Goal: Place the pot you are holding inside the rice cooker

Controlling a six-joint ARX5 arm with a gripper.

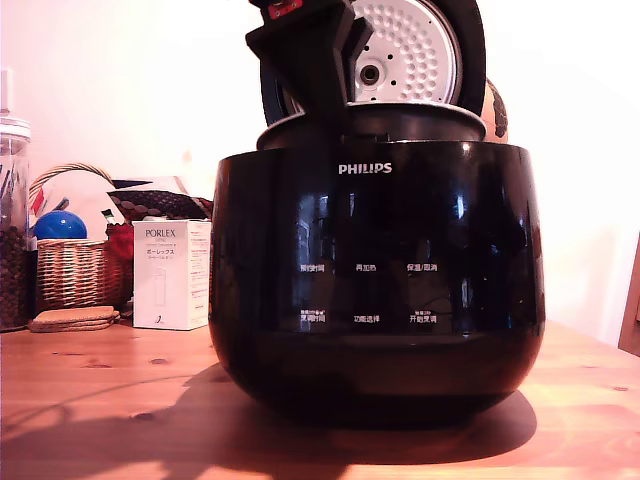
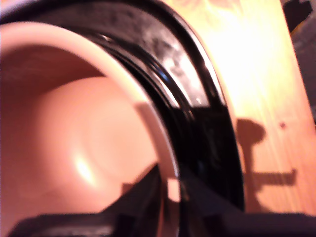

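Jaws first: you have the gripper (image 2: pixel 170 190) closed on the wall of the pot (image 2: pixel 84 148), one finger inside and one outside the thin rim, as the wrist view shows. In that view the pot's interior looks pale and pinkish under the light, smooth and bare.

From the exterior view, your gripper (image 1: pixel 322 118) comes down from above at the exterior view's left of the cooker's opening, and the pot (image 1: pixel 400 122) sits low in the rice cooker (image 1: pixel 375 280), only its dark upper band and rim showing above the glossy black body. You cannot tell from either view whether the base has seated fully.

Behind the pot, the cooker's lid (image 1: pixel 415 50) stands open and upright, its dimpled white inner plate facing the camera.

The cooker stands on the wooden desk (image 1: pixel 100 400). Well to the exterior view's left you see a white Porlex box (image 1: pixel 172 274), a wicker basket (image 1: pixel 72 270) holding a blue ball (image 1: pixel 60 225), cork coasters (image 1: pixel 72 319) and a glass jar (image 1: pixel 12 230) at the edge.
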